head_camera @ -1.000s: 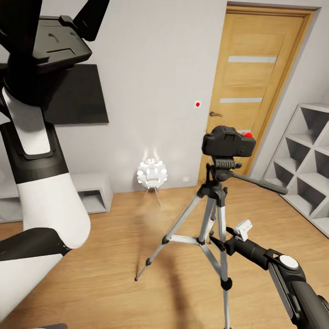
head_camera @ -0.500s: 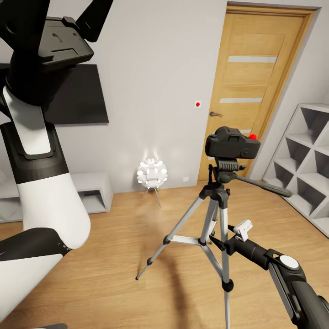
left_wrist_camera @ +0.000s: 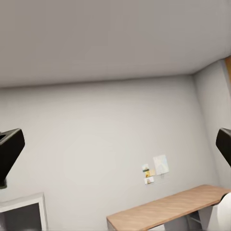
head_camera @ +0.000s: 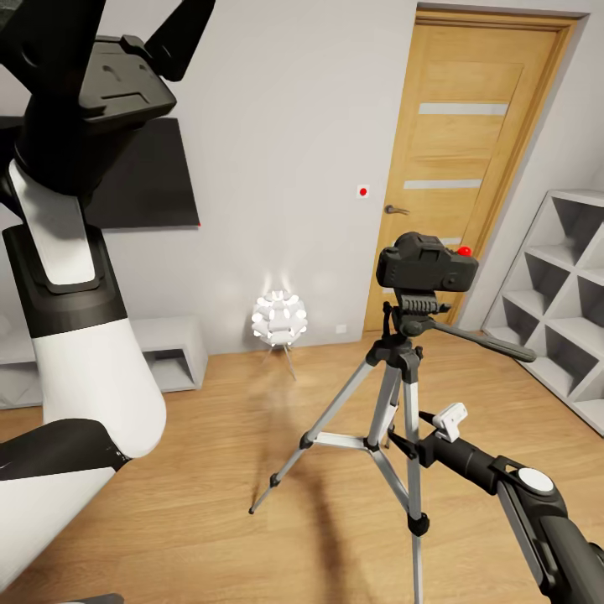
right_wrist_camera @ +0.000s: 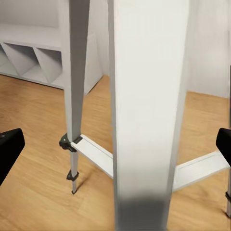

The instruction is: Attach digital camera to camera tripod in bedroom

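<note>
The digital camera (head_camera: 426, 262) sits atop the camera tripod (head_camera: 401, 382) before the bedroom's wooden door (head_camera: 466, 159); mounting looks done, so next I would back away carefully. My right tool (right_wrist_camera: 115, 144), fingers spread and empty, hovers near a silver leg, seen close from its wrist. My left tool (left_wrist_camera: 115, 149), raised high, gapes toward bare wall.

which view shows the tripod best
The head view: the whole tripod stands there, three silver legs spread on the wood floor, with the camera sitting on its head. The right wrist view gives a blurred close-up of its legs and braces.
</note>
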`<state>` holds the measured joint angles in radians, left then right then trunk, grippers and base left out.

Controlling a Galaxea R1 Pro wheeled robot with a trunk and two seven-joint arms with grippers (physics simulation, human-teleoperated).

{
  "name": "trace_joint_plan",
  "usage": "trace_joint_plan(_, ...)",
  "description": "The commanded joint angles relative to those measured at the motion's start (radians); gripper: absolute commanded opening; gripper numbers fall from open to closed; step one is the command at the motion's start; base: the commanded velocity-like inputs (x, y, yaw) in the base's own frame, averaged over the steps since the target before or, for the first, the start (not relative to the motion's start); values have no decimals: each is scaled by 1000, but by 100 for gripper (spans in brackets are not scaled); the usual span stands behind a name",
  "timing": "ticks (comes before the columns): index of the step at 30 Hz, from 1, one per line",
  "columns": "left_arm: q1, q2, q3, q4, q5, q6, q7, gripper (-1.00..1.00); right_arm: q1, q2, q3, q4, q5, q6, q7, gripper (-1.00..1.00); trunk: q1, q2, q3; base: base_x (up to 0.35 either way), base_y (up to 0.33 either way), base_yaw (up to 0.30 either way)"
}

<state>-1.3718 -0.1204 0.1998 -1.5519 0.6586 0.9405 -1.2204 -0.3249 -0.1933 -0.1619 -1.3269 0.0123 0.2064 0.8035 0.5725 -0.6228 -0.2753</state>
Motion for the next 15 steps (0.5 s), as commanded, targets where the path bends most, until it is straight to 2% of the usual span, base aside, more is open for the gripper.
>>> trace_joint_plan(1,-1,0,1,0,0,7,-2,100,0,-1,-2,-2,1,8,5,100,0,-1,-2,0,0,0)
trace_joint_plan(4,1,1,0,1,-3,8,1,100,8,-4,-15,-3,1,8,6,100,0,-1,-2,0,0,0)
trace_joint_plan(8,34,19,-4,-7,-6,22,80,100,13,-6,-37,-3,0,8,7,100,0,-1,-2,0,0,0)
trace_joint_plan(11,102,37,-4,-18,-8,58,135,100,13,-6,-43,-3,0,8,8,100,0,-1,-2,0,0,0)
trace_joint_plan(12,147,44,-3,-24,-9,75,162,100,13,-6,-44,-3,0,8,7,100,0,-1,-2,0,0,0)
trace_joint_plan(13,189,55,-1,-33,-10,86,185,100,13,-6,-45,-3,0,8,7,100,0,-1,-2,0,0,0)
trace_joint_plan(14,207,64,0,-38,-10,90,196,100,13,-6,-45,-3,0,8,7,100,0,-1,-2,0,0,0)
trace_joint_plan(15,234,89,-1,-44,-9,96,211,100,13,-6,-46,-3,0,8,7,100,0,-1,-2,0,0,0)
